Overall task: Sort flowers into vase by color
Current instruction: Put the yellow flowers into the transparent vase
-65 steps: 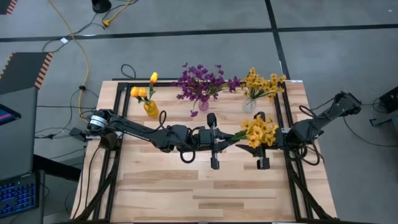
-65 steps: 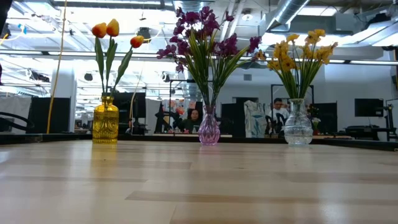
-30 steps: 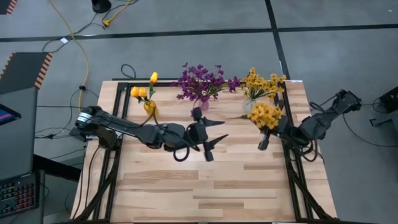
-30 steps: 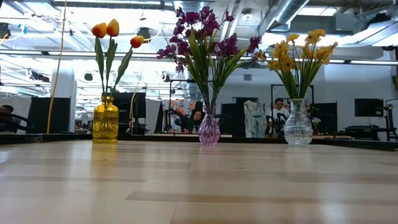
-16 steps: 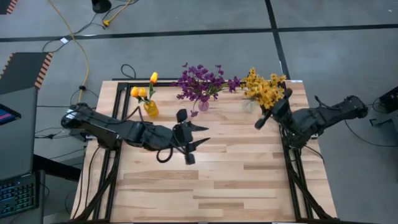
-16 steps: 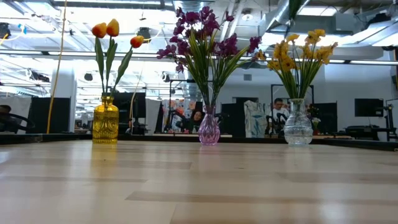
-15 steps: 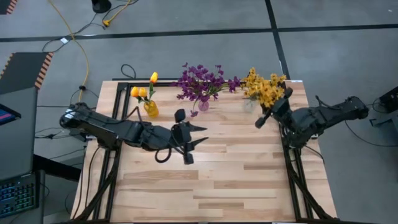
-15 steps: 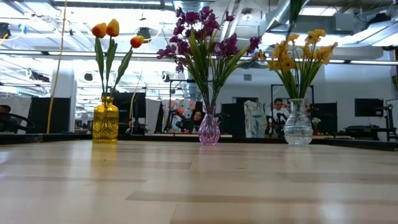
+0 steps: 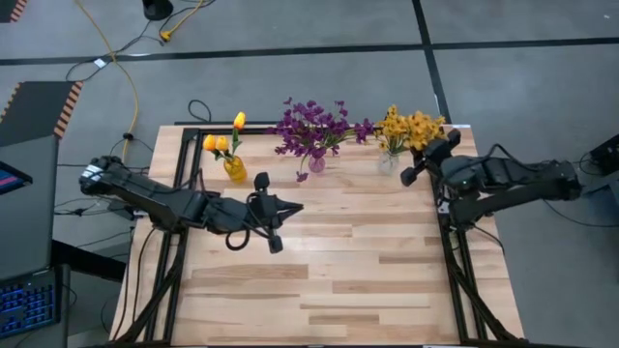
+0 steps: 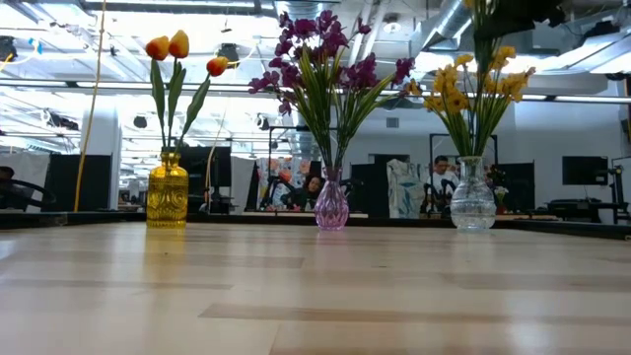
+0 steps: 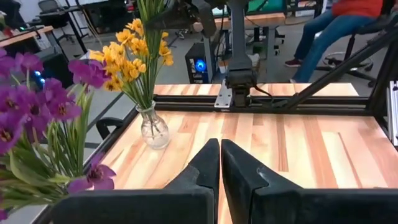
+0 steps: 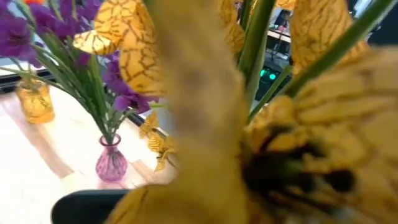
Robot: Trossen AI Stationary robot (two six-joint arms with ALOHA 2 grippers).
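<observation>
Three vases stand along the table's far edge: a yellow vase (image 9: 234,168) with orange tulip buds, a purple vase (image 9: 316,163) with purple flowers, and a clear vase (image 9: 387,162) with yellow flowers (image 10: 473,84). My right gripper (image 9: 423,160) hangs high over the clear vase, shut on a yellow sprig (image 9: 418,127) whose blossoms fill the right wrist view (image 12: 298,137). My left gripper (image 11: 219,158) is shut and holds nothing, above the table near its left middle (image 9: 275,215). My right gripper holds the yellow sprig, but the blossoms close to the wrist camera hide the fingers and the place of contact. The sprig is lifted clear. Its green stem (image 10: 483,44) hangs down from the gripper among the flowers of the clear vase.
Black frame rails (image 9: 450,242) run along the table's left and right sides. The near half of the wooden table top (image 9: 329,290) is bare wood. People sit in the room beyond the far edge (image 10: 441,173).
My right gripper has carried the yellow sprig toward the table's far edge and down, from the right middle to over the clear vase. My left gripper has drawn back toward the table's left edge and has shut.
</observation>
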